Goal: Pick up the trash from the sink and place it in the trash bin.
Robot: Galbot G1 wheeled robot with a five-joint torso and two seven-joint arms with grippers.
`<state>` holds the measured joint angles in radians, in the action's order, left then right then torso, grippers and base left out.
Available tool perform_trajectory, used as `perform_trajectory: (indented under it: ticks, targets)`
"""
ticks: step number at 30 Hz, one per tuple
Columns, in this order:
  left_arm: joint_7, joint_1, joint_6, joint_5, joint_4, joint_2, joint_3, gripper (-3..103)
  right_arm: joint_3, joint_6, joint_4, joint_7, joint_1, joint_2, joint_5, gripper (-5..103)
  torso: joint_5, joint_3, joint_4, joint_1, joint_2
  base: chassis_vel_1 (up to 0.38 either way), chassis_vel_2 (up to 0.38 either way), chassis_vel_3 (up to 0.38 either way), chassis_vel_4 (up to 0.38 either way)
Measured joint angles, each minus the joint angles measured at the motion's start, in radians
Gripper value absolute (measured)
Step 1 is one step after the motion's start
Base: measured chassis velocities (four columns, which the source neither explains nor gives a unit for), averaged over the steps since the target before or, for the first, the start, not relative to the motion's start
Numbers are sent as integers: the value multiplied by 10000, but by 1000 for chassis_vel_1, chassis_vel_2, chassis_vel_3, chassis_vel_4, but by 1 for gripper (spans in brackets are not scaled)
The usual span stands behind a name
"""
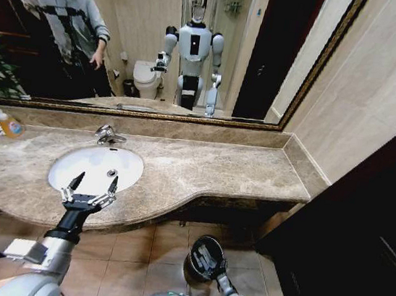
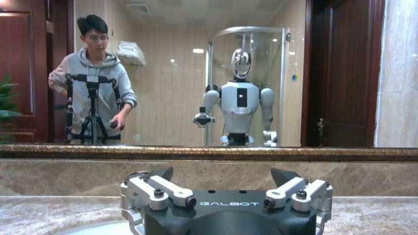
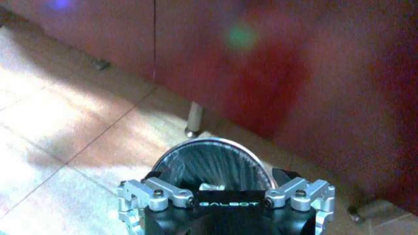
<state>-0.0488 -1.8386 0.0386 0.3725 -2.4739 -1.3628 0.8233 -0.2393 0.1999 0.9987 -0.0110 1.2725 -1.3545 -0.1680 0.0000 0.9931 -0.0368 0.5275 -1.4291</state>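
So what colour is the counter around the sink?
Beige-brown veined marble counter, clearest in the head view.

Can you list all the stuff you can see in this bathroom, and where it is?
sink: one, white, set in the counter.
faucet: one, chrome, behind the basin.
counter: one, beige marble, under the mirror.
mirror: one, gold-framed, on the wall.
bottle: one, orange label, far left of the counter.
trash bin: one, black with shiny rim, on the floor.
left gripper: open, over the sink's front edge.
right gripper: open, above the bin.

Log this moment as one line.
left gripper: open, over sink front rim | right gripper: open, over bin | sink: no trash visible
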Motion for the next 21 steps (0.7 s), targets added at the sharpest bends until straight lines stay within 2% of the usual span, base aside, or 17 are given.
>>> perform_trajectory:
  ticks: [6, 8, 9, 16, 18, 21]
  targets:
    - [0, 0, 0, 0, 0, 0, 0, 100, -121, -166, 1379, 268, 591, 227, 517, 100, 0, 0, 0, 0, 0, 0, 0, 0, 0]
    - [0, 0, 0, 0, 0, 0, 0, 100, -310, -236, 2462, 542, 1084, 365, 1130, 100, 1, 0, 0, 0, 0, 0, 0, 0, 0]
    - [0, 0, 0, 0, 0, 0, 0, 100, -310, -236, 2462, 542, 1084, 365, 1130, 100, 1, 0, 0, 0, 0, 0, 0, 0, 0]
    - [0, 0, 0, 0, 0, 0, 0, 100, -1362, 183, 5251, 1200, 2550, 591, 1832, 100, 0, 0, 1, 0, -1, 0, 0, 0, 0]
    - [0, 0, 0, 0, 0, 0, 0, 100, -1523, 199, 5687, 1249, 2750, 621, 1903, 100, 0, 0, 0, 0, 0, 0, 0, 0, 0]
    - [0, 0, 0, 0, 0, 0, 0, 100, -2104, 116, 7330, 1442, 3390, 643, 2317, 100, 0, 0, 1, 0, 0, 0, 0, 0, 0]
